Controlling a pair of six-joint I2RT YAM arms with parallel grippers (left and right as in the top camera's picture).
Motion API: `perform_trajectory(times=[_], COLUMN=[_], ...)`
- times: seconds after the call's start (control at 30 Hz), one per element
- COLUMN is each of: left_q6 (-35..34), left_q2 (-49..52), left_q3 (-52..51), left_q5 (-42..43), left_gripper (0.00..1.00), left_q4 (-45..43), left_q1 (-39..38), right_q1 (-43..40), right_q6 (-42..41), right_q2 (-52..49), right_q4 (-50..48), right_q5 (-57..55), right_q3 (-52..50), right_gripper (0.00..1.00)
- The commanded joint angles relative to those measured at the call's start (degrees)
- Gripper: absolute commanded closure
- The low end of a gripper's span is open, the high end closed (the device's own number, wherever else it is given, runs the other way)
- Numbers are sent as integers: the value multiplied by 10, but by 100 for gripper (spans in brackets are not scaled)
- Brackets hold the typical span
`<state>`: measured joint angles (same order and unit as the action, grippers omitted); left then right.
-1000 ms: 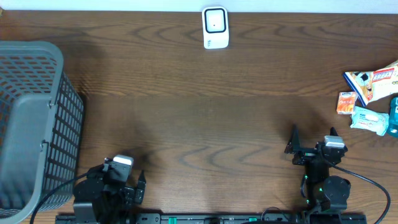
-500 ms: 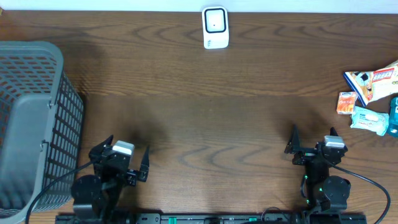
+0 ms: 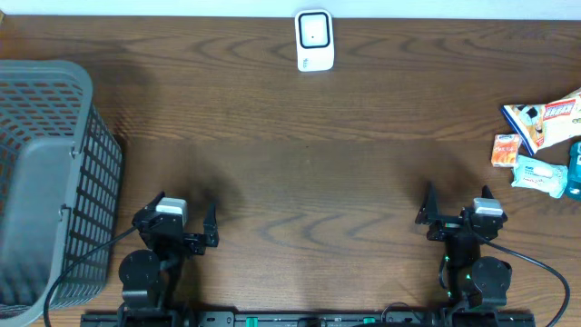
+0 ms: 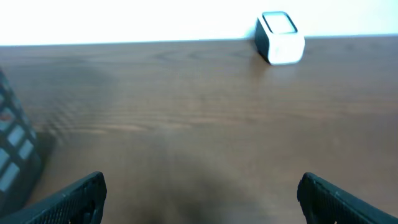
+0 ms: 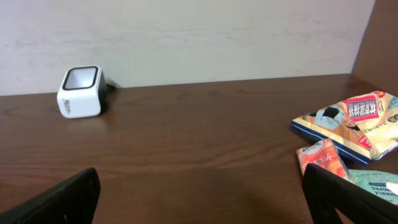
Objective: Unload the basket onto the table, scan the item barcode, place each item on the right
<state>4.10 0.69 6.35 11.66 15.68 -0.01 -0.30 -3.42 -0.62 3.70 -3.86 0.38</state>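
Note:
A white barcode scanner (image 3: 314,40) stands at the table's far edge, centre; it shows in the left wrist view (image 4: 281,38) and the right wrist view (image 5: 79,92). The items lie at the right edge: a snack bag (image 3: 545,118), a small orange pack (image 3: 506,149) and a pale green wipes pack (image 3: 540,175). My left gripper (image 3: 178,220) is open near the front left, with only bare wood between its fingers (image 4: 202,190). Front right, my right gripper (image 3: 457,205) is open and holds nothing (image 5: 200,186), left of the items and nearer the front edge.
A large grey mesh basket (image 3: 100,173) fills the left side, its wall close to the left arm (image 4: 12,155). A blue object (image 3: 575,168) pokes in at the right edge. Dark wooden table (image 3: 309,163) spreads between the arms and the scanner.
The left arm has swung from a turned pose low at the front to face straight ahead, its gripper now a little farther forward. The right arm has not moved.

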Motion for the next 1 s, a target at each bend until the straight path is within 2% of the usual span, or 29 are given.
perform_trajectory(times=[0.0,0.27,0.47,0.6,0.97], left_q6=[-18,-19,-19,-21,-21], left_q2=[-6,-6,-6,-6,-6], left_q3=[-21,-25,-61,-61,-61], left_q5=[-27,-59,-64,-67,-68], left_gripper=[2,2,2,2,2], left_q4=[-25,-40,-158,-118,-119], left_q1=[0,0,0,-1,-5], right_q1=[3,3,3,3,3], right_q6=[5,5,5,5,5], right_q2=[3,3,3,3,3], right_q4=[2,2,2,2,2], right_q5=[-1,-1,-1,-1,-1], right_q3=[-1,-1,-1,-1,-1], right_gripper=[1,1,1,1,1])
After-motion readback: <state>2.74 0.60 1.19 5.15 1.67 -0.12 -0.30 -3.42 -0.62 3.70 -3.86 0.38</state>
